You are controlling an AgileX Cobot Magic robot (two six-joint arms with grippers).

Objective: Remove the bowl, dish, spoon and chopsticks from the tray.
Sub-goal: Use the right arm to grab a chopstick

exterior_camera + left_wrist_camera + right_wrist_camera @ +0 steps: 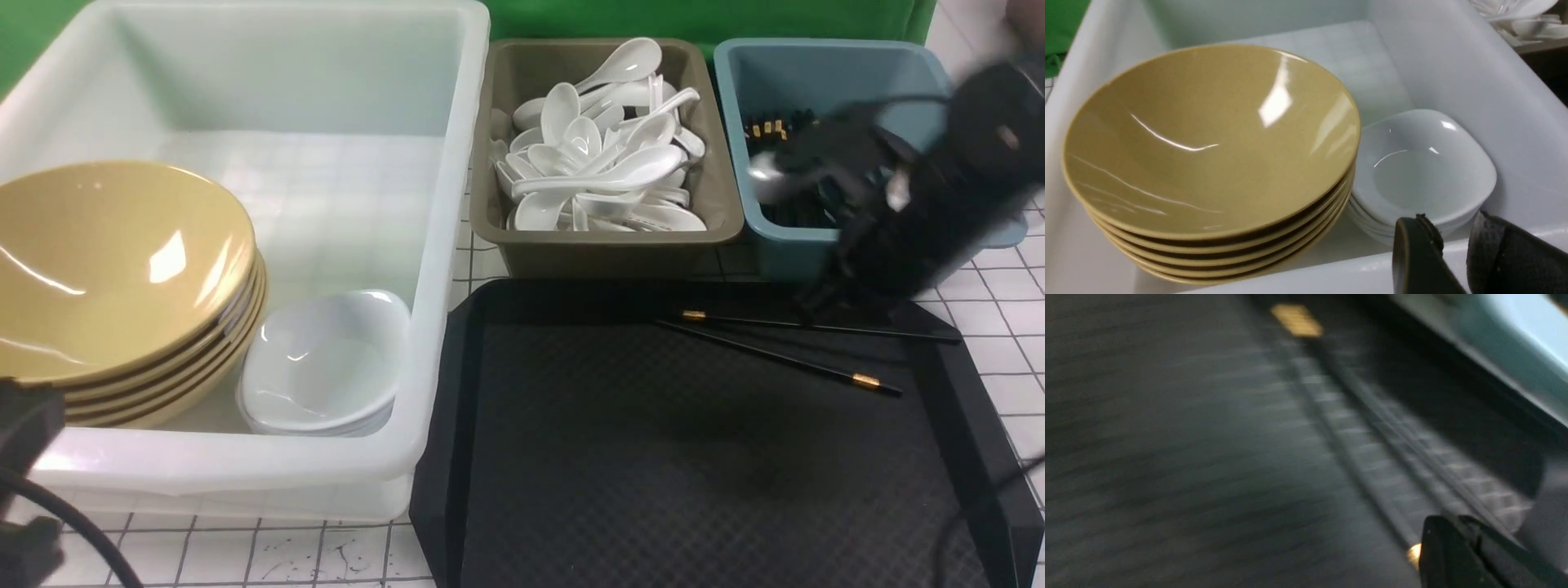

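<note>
The black tray (653, 457) holds only the two black chopsticks (784, 353), which lie in a narrow V near its far right corner. My right gripper (816, 306) is blurred and hangs above them, jaws nearly closed with nothing in them. The right wrist view shows the chopsticks (1351, 465) running under the gripper (1494, 494). A yellow bowl (114, 261) tops a stack in the white tub (245, 474), with a white dish (326, 359) stacked beside it. My left gripper (1453, 222) is slightly open and empty at the tub's near rim. Several white spoons (596, 163) fill the brown bin.
The brown bin (604, 253) and a blue bin (816, 65) with black chopsticks stand just behind the tray. The blue bin's wall (1515, 339) is close beside my right gripper. The white tub (1494, 81) walls surround the bowl stack (1208, 143) and dishes (1421, 163).
</note>
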